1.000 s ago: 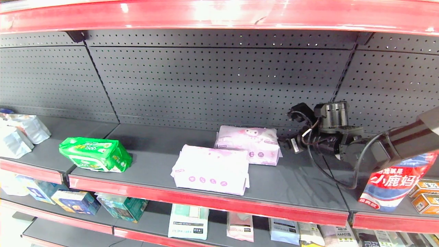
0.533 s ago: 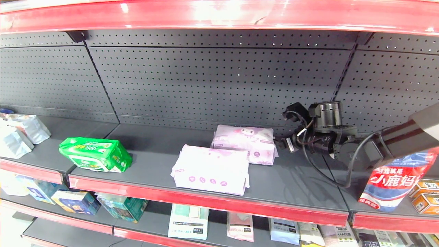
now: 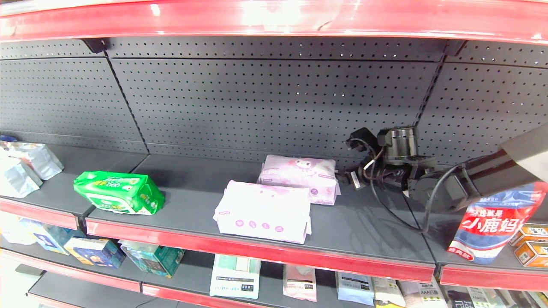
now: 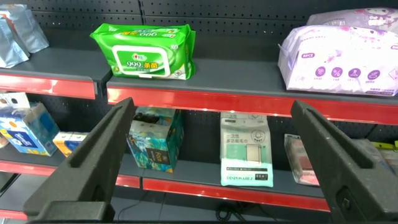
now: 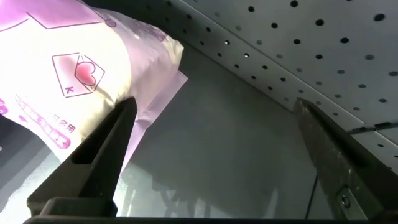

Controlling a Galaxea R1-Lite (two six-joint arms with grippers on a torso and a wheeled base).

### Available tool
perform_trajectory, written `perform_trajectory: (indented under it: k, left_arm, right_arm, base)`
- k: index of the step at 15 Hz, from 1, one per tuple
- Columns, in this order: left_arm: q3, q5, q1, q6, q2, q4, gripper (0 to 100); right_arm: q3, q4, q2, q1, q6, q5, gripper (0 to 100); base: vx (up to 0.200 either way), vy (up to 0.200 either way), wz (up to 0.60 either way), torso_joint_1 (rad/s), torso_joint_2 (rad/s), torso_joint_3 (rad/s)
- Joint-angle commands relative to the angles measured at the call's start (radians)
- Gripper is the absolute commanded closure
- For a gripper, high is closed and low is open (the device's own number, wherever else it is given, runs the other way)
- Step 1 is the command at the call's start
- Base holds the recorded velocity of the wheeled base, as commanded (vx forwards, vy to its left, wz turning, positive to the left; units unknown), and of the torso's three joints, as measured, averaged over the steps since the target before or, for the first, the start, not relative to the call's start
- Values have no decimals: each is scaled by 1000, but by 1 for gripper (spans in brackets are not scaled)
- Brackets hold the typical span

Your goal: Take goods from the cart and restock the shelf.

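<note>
Pink soft plastic tissue pack lies on grey metal shelf, judged placed. Right end effector and left end effector both wide, empty; further restocking probably left.

- This is a shop aisle: grey metal shelf tiers run its whole width, each with a red front strip.
- Behind them is a dark perforated back panel, as on store racks.
- Packaged goods lie on display: a green wet-wipes pack, a pink tissue pack and a red-and-blue pouch.
- The tier below holds boxed goods and flat packets.
</note>
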Motion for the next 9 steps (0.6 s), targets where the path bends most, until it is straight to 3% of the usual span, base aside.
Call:
perform_trajectory:
  k: [1, 9]
  left_arm:
    - [-1, 0, 0, 0, -1, 0, 0]
    - [-1, 0, 0, 0, -5, 0, 0]
  right_arm:
    - [-8, 0, 7, 9, 0, 2, 0]
    - [-40, 0, 30, 33, 5, 6, 0]
  base:
    - [0, 0, 0, 0, 0, 0]
    - [0, 0, 0, 0, 0, 0]
